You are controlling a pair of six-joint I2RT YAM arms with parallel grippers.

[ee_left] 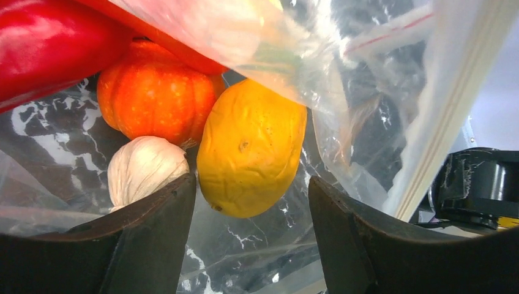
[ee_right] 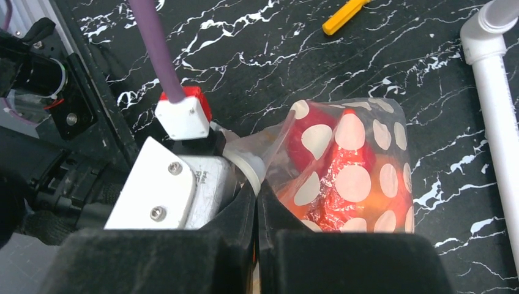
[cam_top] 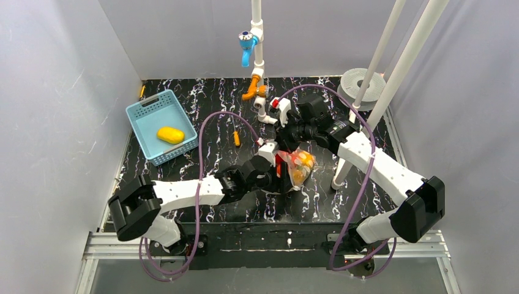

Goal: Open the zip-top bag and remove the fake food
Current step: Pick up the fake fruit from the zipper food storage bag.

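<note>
R pincer (ee_right: 257, 199) pinches zip-top bag (ee_right: 358, 174); L pincer (ee_left: 251, 184) spread, flanking fake food (ee_left: 254, 138).

Pale grey walls (cam_top: 61, 92) enclose a black, white-veined marble tabletop (cam_top: 208, 92), evenly lit.

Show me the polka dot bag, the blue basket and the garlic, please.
zip-top bag (ee_right: 361, 177), right wrist view, on its dotted side panel.
blue basket (cam_top: 147, 101), top view, on its far rim.
garlic (ee_left: 145, 166), left wrist view, middle of the bulb.
</note>
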